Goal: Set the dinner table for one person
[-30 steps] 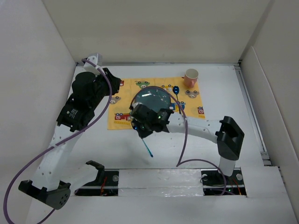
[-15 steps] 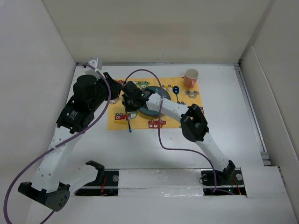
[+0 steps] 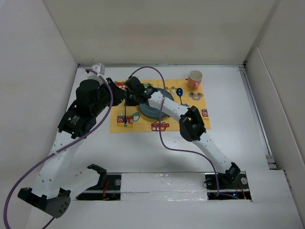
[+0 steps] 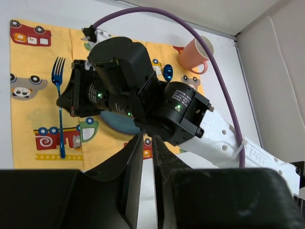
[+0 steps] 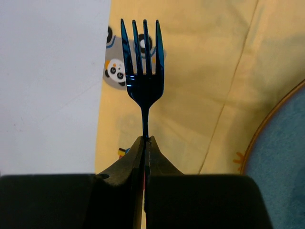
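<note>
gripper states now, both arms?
Left gripper: slightly open, holding nothing.
Right gripper: closed on the blue fork, over the placemat.

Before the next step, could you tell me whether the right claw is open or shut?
Shut: in the right wrist view the right claw pinches the blue metal fork by its handle, above the yellow placemat.

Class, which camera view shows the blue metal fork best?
The right wrist view: the blue metal fork fills the frame, tines sharp, its handle pinched in the right claw. The left wrist view shows it whole but small; the top view, a thin sliver.
</note>
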`<state>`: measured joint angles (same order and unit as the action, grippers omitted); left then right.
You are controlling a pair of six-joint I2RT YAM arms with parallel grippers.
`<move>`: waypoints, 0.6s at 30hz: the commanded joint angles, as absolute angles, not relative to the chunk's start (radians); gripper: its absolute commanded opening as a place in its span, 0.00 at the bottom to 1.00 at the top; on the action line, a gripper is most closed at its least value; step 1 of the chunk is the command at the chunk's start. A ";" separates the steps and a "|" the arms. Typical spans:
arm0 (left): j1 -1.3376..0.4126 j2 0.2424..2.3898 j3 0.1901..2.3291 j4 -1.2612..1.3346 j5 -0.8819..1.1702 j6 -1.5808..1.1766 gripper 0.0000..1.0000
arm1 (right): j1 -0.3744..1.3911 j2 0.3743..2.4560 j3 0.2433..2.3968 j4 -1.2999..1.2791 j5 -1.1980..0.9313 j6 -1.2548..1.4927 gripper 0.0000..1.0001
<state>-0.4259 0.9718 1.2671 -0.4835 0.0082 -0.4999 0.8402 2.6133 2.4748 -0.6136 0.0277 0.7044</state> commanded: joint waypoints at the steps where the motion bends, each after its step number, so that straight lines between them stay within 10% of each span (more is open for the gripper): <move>1: -0.431 0.951 1.262 -0.462 0.015 -0.505 0.11 | 0.801 2.645 2.554 -0.545 0.028 0.723 0.00; 18: -0.431 0.963 1.258 -0.457 -0.026 -0.499 0.13 | 0.769 2.717 2.615 -0.523 -0.041 0.701 0.08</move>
<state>-0.4259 0.9718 1.2503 -0.4843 -0.0063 -0.4995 0.7609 2.7110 2.5652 -0.5735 -0.0067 0.7139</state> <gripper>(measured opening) 0.122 0.070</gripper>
